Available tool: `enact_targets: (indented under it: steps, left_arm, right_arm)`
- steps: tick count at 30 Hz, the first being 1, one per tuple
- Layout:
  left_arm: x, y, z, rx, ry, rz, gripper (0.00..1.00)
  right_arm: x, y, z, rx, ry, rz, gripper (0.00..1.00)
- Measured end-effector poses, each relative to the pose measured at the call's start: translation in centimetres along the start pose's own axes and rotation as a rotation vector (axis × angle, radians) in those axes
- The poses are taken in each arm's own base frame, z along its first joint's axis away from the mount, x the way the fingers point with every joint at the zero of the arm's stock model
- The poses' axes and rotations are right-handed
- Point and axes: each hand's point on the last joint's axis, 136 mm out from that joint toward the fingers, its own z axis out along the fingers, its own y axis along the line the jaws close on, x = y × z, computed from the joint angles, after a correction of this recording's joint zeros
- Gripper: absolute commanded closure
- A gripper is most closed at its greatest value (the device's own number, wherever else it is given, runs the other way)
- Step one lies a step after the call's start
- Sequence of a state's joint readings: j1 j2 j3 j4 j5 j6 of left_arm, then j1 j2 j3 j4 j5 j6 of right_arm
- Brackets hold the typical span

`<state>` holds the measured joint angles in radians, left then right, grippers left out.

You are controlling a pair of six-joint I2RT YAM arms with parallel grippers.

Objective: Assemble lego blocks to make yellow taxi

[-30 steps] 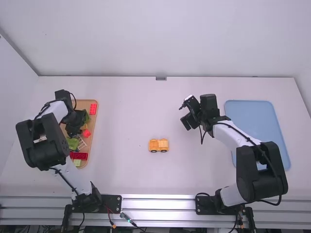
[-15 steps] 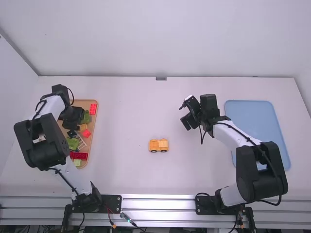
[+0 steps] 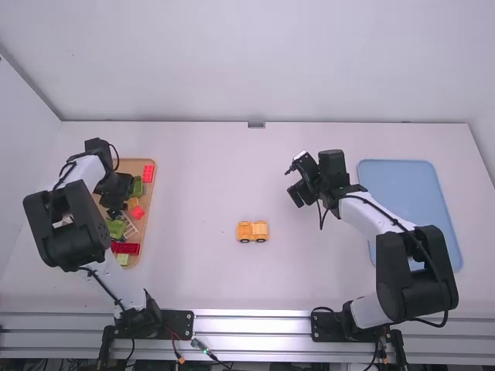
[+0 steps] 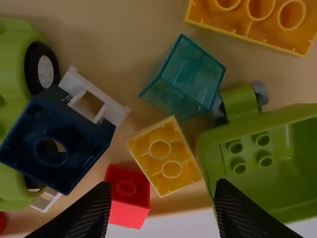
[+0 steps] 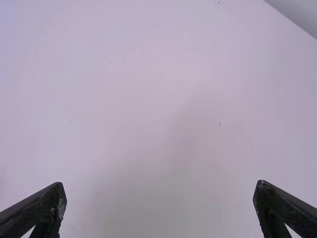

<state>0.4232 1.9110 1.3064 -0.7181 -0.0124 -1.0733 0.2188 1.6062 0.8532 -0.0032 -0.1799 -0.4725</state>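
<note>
Left gripper (image 4: 164, 184) has shifted slightly over the tray (image 3: 133, 165), spread less than right gripper (image 5: 160, 184); mid-frame, wheeled taxi body (image 3: 252, 231) is assembled, roof probably remains.

In the high view the left arm (image 3: 85, 168) covers part of the wooden tray (image 3: 151, 193), and what lies beneath it is hidden; the right arm (image 3: 379, 216) hides part of the blue mat (image 3: 402, 178); how the bricks of the small yellow car (image 3: 252, 231) join is too small to tell; in the left wrist view the edges cut off a yellow-orange brick (image 4: 257, 22), the green wheeled piece (image 4: 15, 64), partly hidden by a dark blue brick (image 4: 64, 139), and the open green block (image 4: 262, 161); a red piece (image 4: 2, 222) is too cropped to identify; specks (image 5: 220, 125) in the right wrist view are too tiny to tell
</note>
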Motion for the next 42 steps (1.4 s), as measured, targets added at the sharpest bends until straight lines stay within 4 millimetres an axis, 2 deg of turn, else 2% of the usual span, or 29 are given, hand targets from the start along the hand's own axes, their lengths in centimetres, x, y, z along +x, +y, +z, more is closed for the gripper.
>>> enact_targets:
  steps: [4, 7, 14, 20, 25, 36, 42]
  left_arm:
    - [-0.1, -0.2, 0.4, 0.016, -0.009, 0.0, 0.43]
    - [0.1, 0.2, 0.9, 0.011, -0.006, 0.0, 0.47]
    - [0.0, 0.0, 1.0, 0.021, -0.011, 0.0, 0.48]
    - [-0.1, -0.2, -0.3, 0.003, -0.001, 0.0, 0.5]
    - [-0.4, -0.7, -1.7, -0.001, 0.001, 0.0, 0.47]
    - [0.9, 2.3, -2.5, -0.134, 0.058, 0.002, 0.45]
    - [0.2, 1.7, -2.2, -0.109, 0.02, 0.003, 0.44]
  right_arm:
    - [0.0, 0.0, 0.0, 0.0, 0.001, 0.0, 0.01]
    - [0.0, 0.0, 0.0, 0.0, 0.001, -0.001, 0.01]
    - [0.0, 0.0, 0.0, 0.0, 0.0, 0.0, 0.01]
    - [0.0, 0.0, 0.0, 0.0, 0.001, -0.001, 0.01]
    - [0.0, 0.0, 0.0, -0.001, 0.0, 0.0, 0.01]
    - [0.0, 0.0, 0.0, -0.001, 0.001, -0.001, 0.01]
    - [0.0, 0.0, 0.0, 0.0, 0.001, 0.0, 0.01]
